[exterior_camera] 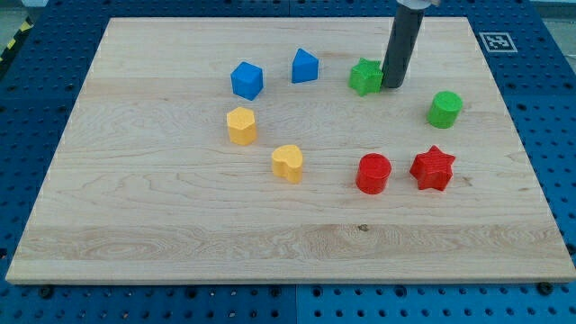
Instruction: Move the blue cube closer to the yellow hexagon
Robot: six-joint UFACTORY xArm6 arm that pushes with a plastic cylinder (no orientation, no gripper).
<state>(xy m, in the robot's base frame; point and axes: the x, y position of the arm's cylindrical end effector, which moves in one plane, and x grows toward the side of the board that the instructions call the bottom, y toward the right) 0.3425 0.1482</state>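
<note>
The blue cube (247,80) sits at the upper left of the ring of blocks. The yellow hexagon (241,125) lies just below it, a short gap apart. My tip (392,85) is at the view's upper right, touching or almost touching the right side of a green star (365,76). The tip is far to the right of the blue cube.
A blue house-shaped block (305,66) lies right of the cube. A yellow heart (288,162), a red cylinder (373,173), a red star (433,167) and a green cylinder (445,109) complete the ring on the wooden board (135,225).
</note>
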